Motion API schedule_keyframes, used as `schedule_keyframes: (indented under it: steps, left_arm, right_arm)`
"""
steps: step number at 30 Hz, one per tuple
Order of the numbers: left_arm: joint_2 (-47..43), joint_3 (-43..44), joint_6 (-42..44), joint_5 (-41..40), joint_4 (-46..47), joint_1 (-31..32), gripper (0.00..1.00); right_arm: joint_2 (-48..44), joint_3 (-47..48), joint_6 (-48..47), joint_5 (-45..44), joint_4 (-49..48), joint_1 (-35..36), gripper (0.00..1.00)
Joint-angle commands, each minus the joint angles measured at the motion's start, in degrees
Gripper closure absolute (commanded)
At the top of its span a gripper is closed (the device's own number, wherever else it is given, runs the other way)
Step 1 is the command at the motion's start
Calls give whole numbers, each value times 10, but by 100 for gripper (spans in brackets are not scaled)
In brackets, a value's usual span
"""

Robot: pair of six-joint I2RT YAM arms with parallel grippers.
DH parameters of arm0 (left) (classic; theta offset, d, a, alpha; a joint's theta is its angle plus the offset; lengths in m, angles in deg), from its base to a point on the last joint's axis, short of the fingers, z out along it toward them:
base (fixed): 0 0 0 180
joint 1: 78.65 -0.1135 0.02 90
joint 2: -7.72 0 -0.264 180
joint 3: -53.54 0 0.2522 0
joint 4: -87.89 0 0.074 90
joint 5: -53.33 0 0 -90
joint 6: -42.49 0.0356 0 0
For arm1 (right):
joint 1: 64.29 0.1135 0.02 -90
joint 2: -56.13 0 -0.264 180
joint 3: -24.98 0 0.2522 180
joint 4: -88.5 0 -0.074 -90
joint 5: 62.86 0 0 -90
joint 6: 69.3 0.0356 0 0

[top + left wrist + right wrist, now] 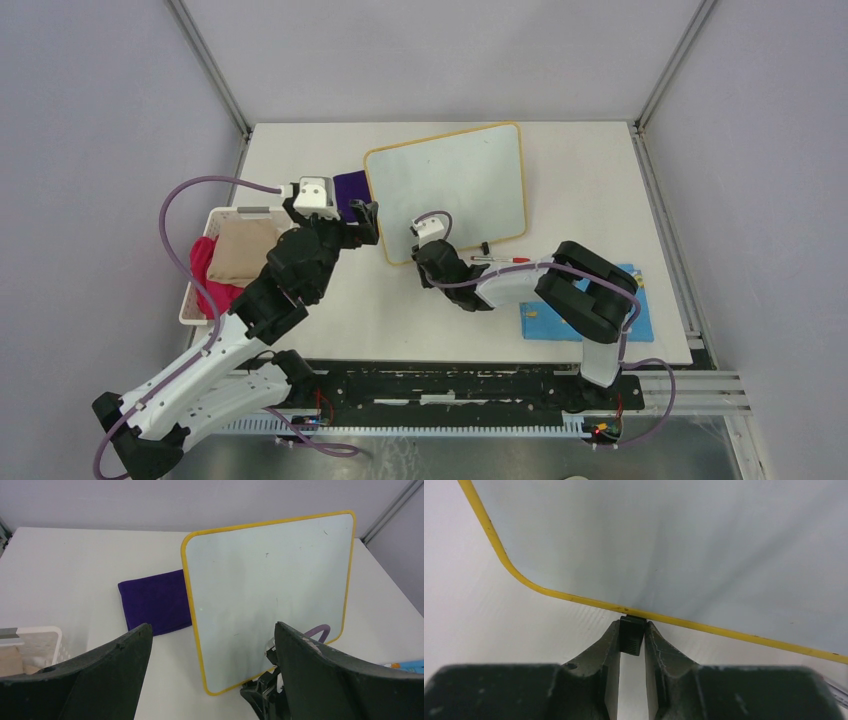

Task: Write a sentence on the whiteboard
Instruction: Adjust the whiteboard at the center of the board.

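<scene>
The whiteboard (455,185) stands leaning back at the table's back middle, with a yellow frame and a blank white face; no red sentence shows on it. It also shows in the left wrist view (270,585) and the right wrist view (674,540). My right gripper (424,254) is at its near edge, shut on one small black foot (632,636) of the board. My left gripper (366,216) is open and empty, above the table by the board's near-left corner (210,630). A red marker (503,259) lies just in front of the board.
A purple cloth (349,189) lies at the board's left edge, partly under it. A white basket (199,288) with beige and pink cloths stands at the left. A blue patterned cloth (640,310) lies at the right front under my right arm.
</scene>
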Motion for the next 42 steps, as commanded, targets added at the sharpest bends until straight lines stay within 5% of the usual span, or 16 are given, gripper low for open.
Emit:
schedule_keyframes:
  steps: [1, 8, 14, 20, 28, 32, 42]
  left_arm:
    - [-6, 6, 28, -18, 17, 4, 4]
    - [-5, 6, 26, -20, 17, 4, 4]
    - [-6, 6, 26, -21, 17, 4, 4]
    - [-5, 6, 27, -20, 18, 5, 4]
    - [-13, 6, 29, -21, 19, 5, 4]
    - [-13, 5, 31, -21, 21, 5, 4]
    - [7, 5, 34, -20, 20, 5, 4]
  right_arm:
    - [18, 45, 39, -10, -1, 21, 81]
    - [32, 63, 77, -55, 39, 34, 79]
    - [29, 54, 74, -50, 49, 36, 50]
    - [-34, 7, 38, -32, 26, 39, 35]
    - [-212, -101, -45, -25, 31, 28, 36]
    - [-282, -176, -70, 15, 25, -52, 42]
    - [-261, -180, -128, 71, -1, -134, 44]
